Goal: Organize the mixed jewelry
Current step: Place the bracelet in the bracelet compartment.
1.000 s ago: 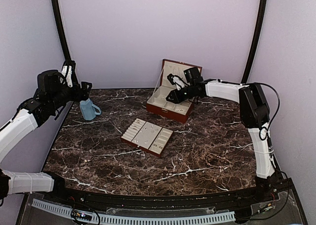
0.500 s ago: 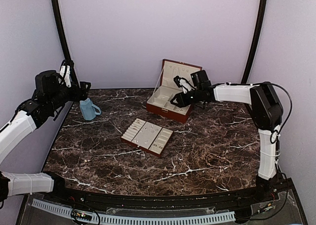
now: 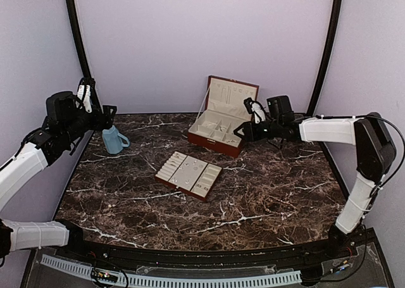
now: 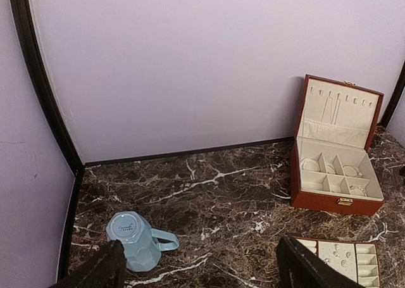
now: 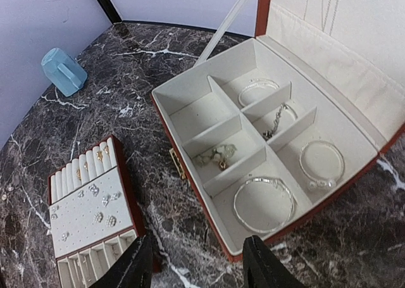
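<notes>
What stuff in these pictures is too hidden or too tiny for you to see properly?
- Top view: the jewelry on the tray is only specks, too small to tell apart.
- Left wrist view: the tray's near part is cut off by the bottom edge.
- Right wrist view: the box lid runs off the top edge.
- Left wrist view: the print on the blue cup is too small to read.

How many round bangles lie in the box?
3 bangles, in the right wrist view: one top, one right, one bottom of the box. Tangled pieces may hide more.
</notes>
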Action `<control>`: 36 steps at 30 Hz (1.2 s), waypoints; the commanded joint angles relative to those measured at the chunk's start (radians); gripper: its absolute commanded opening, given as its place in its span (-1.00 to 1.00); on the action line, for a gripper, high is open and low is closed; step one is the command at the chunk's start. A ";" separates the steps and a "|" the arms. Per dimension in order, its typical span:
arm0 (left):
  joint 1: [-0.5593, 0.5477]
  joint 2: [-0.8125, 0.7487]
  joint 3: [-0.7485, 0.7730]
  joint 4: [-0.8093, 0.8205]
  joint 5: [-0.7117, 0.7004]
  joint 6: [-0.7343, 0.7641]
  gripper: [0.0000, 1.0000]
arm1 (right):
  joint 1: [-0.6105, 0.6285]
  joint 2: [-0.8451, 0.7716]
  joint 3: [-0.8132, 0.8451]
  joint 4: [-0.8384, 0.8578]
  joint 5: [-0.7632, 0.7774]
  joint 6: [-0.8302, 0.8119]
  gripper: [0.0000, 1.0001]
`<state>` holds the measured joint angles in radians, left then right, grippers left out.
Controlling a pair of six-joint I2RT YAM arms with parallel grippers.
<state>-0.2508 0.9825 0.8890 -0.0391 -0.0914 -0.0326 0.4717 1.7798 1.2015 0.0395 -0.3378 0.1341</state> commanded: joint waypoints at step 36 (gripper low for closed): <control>-0.042 0.115 -0.232 -0.829 0.053 -0.798 -0.08 | -0.012 -0.336 -0.410 0.188 0.088 0.196 -0.08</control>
<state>-0.2901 1.0065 0.6518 -0.7559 -0.0834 -0.7841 0.4644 1.4940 0.8169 0.1864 -0.2687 0.3202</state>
